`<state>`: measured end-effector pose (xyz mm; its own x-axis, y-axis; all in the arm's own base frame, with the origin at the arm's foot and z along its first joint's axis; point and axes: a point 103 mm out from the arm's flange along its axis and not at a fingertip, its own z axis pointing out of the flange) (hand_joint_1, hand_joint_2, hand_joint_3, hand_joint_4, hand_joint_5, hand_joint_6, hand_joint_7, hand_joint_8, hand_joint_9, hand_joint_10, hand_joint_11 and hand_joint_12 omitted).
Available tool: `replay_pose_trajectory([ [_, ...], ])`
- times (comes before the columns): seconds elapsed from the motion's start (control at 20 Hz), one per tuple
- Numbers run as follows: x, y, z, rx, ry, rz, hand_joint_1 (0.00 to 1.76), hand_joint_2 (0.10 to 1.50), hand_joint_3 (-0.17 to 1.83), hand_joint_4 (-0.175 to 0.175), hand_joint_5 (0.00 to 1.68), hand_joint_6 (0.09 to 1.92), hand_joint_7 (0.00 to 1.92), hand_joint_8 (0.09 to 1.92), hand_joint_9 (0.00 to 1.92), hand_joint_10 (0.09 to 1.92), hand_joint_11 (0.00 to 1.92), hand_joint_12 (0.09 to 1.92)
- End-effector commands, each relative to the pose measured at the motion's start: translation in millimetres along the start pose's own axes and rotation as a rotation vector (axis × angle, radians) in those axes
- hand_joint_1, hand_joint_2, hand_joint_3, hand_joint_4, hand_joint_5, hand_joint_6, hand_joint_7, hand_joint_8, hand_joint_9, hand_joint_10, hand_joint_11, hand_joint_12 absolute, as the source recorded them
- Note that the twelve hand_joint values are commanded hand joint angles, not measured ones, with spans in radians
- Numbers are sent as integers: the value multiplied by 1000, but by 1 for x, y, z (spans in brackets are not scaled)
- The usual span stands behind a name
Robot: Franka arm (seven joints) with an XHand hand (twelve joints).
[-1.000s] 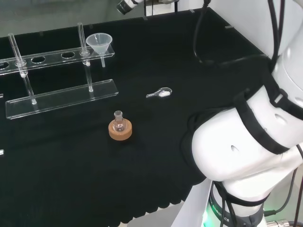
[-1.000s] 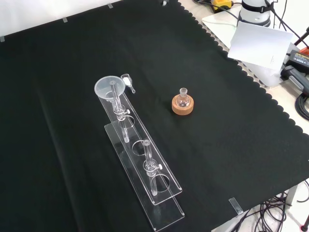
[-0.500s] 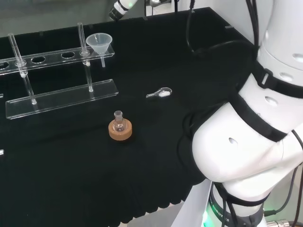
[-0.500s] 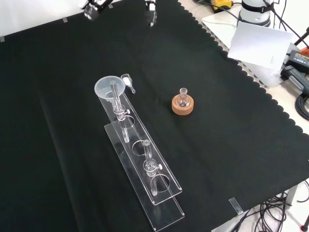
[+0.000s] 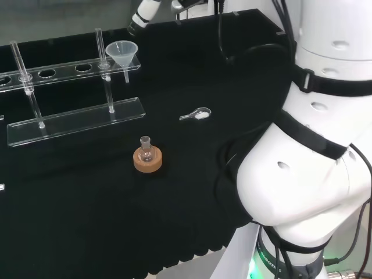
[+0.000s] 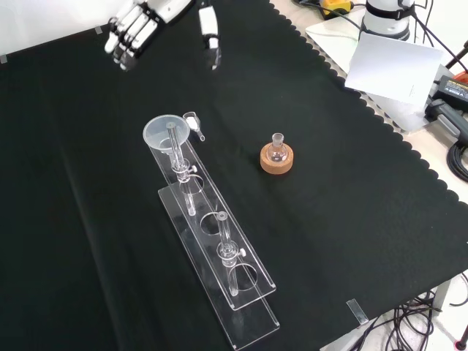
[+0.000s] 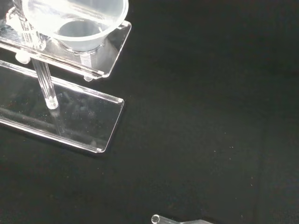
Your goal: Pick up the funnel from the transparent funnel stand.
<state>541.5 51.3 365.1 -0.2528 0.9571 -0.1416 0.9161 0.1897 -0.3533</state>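
A clear funnel sits in the end hole of the transparent funnel stand at the far left of the head view. In the front view the funnel is at the upper end of the stand. The hand hangs at that view's top, above and beyond the funnel, open with straight fingers and the thumb spread apart, holding nothing. One of its fingers shows at the head view's top edge, just right of the funnel. The wrist view looks down on the funnel and the stand's base plate.
A small glass flask on a cork ring stands mid-cloth. A clear spoon with white powder lies beside the funnel end of the stand. The arm's white links fill the head view's right.
The hand has come down into the front view from its top edge, toward the funnel. The arm's links have swung in the head view. Funnel, stand, flask and spoon have not moved.
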Motion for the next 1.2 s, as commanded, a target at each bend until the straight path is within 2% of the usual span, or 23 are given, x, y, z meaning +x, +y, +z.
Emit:
replay_pose_trajectory([
  [0.05, 13, 46, 13, 74, -36, -46, 547, 617, 12, 9, 0, 87, 46, 212, 0, 164, 0, 667],
  [0.4, 21, 75, 30, 116, -50, -73, 547, 620, 10, 9, 0, 87, 21, 254, 0, 144, 0, 618],
  [0.75, 27, 85, 50, 140, -35, -65, 548, 622, 7, 6, 0, 87, 20, 335, 0, 170, 0, 587],
  [0.95, 38, 95, 60, 144, -29, -66, 551, 622, 3, 3, 0, 87, 26, 452, 0, 328, 0, 736],
  [1.2, 40, 104, 66, 150, -25, -61, 560, 625, 3, 4, 0, 87, 14, 517, 0, 387, 0, 870],
])
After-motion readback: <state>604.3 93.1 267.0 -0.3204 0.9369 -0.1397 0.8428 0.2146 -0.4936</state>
